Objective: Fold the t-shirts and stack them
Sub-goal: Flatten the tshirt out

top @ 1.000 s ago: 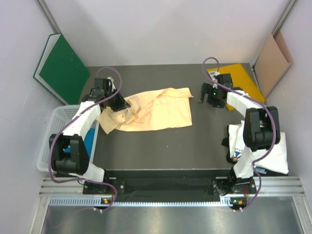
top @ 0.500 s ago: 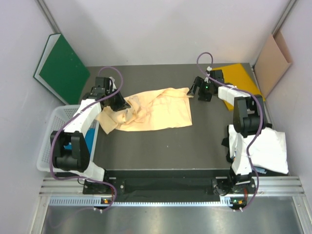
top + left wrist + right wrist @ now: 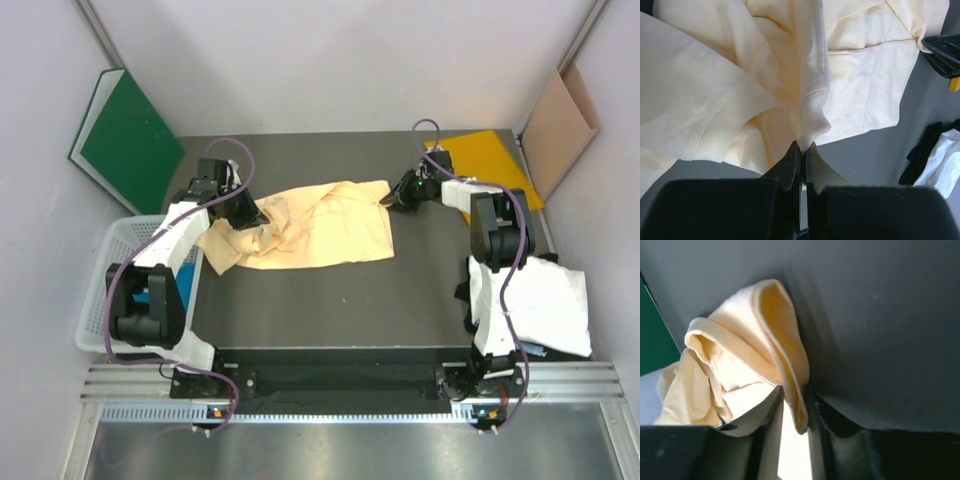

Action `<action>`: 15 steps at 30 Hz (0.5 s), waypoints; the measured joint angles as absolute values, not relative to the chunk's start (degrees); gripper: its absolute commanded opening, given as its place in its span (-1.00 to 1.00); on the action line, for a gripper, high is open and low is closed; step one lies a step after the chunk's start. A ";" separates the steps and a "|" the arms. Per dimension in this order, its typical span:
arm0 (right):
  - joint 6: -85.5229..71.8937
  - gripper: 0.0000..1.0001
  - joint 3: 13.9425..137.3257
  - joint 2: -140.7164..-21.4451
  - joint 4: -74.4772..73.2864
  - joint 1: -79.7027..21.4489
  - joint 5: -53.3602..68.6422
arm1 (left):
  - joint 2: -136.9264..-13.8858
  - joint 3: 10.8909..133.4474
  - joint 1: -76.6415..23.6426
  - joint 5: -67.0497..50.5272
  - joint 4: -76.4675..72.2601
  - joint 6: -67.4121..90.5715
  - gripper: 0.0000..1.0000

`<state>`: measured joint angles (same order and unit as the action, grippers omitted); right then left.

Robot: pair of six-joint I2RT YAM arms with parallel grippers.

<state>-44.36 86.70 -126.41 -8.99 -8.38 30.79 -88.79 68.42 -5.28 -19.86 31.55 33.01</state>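
A pale peach-yellow t-shirt [image 3: 320, 228] lies crumpled on the dark table, left of the middle. My left gripper [image 3: 256, 212] is at its left part, shut on a pinched ridge of the cloth [image 3: 812, 107], with the fingertips [image 3: 802, 146] pressed together. My right gripper [image 3: 390, 200] is at the shirt's far right corner. Its jaws [image 3: 795, 390] stand narrowly apart round a folded edge of the shirt [image 3: 785, 340]; the cloth lies against the right finger and a gap shows on the left. A white t-shirt [image 3: 548, 305] lies at the table's right edge.
A white basket [image 3: 100, 300] with something blue inside stands at the left edge. A green folder [image 3: 130, 140] leans at the back left. A bright-yellow folder [image 3: 495, 160] lies at the back right, with cardboard [image 3: 560, 125] behind it. Dark cloth [image 3: 466, 296] lies by the white shirt.
My right gripper moved left from beside the yellow folder to the shirt's far right corner, and its jaws narrowed round the cloth edge. The left gripper kept its grip and place.
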 measured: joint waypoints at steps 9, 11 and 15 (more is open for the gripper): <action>-48.29 -1.00 82.85 -123.96 -10.63 -7.75 30.61 | -89.65 69.01 -5.30 -19.05 32.10 32.58 -1.00; -47.86 -1.00 82.85 -121.95 -12.10 -7.57 29.80 | -89.65 70.04 -5.28 -17.32 33.06 32.23 -1.00; -46.30 -1.00 82.89 -114.72 -14.81 -6.15 27.81 | -90.67 74.19 -4.99 -12.62 35.18 30.85 -1.00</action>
<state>-46.30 82.89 -114.72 -14.81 -6.15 27.81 -90.67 74.19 -4.99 -12.62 35.18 30.85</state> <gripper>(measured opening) 0.017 0.034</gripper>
